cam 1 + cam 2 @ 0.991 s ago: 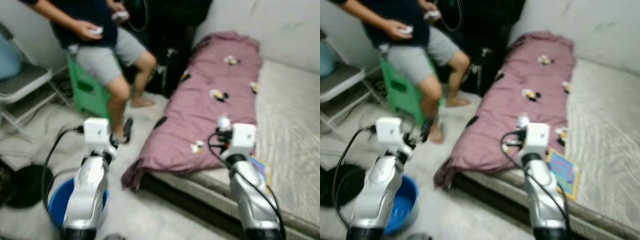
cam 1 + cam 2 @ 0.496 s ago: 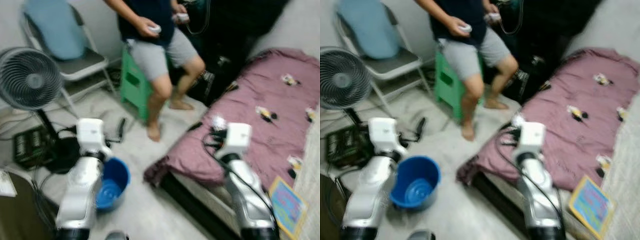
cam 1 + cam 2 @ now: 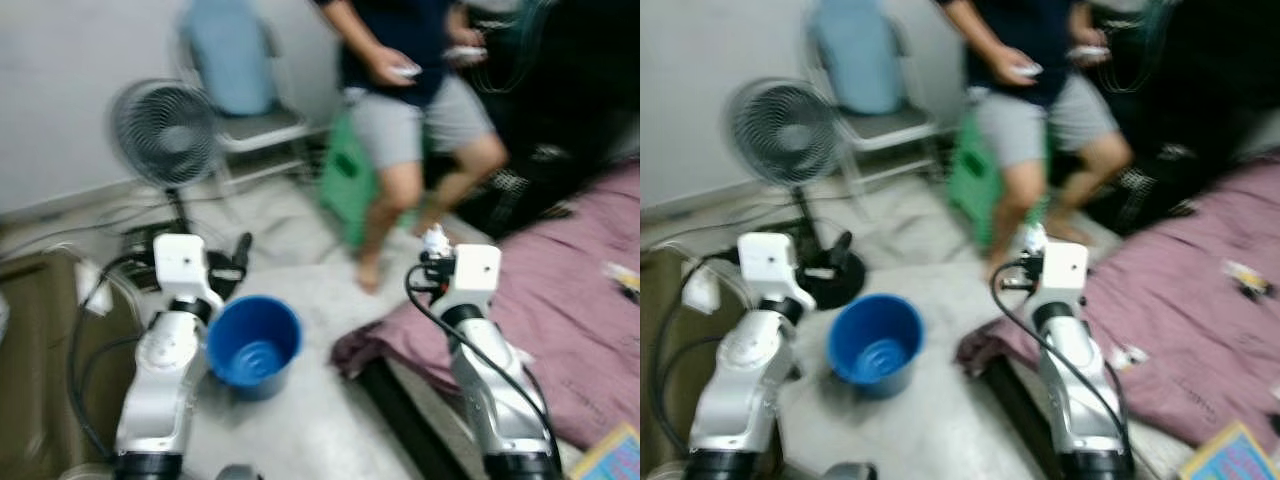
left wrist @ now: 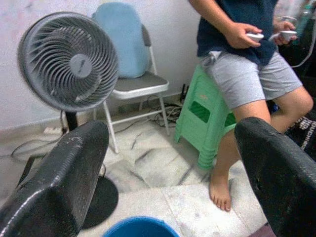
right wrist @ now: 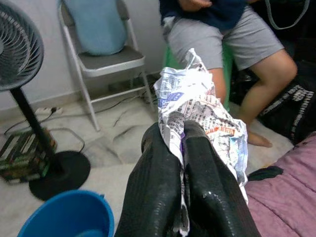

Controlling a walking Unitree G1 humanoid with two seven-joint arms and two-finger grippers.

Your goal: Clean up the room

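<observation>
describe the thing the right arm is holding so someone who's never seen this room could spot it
Start at the purple blanket spilling off the bed on the robot's right; the silver right arm rises beside its edge. At its tip the right gripper has its jaws shut on a crumpled wad of paper. Unlike the smooth blue bucket on the floor nearby, it is white, creased and covered in small coloured print.
</observation>
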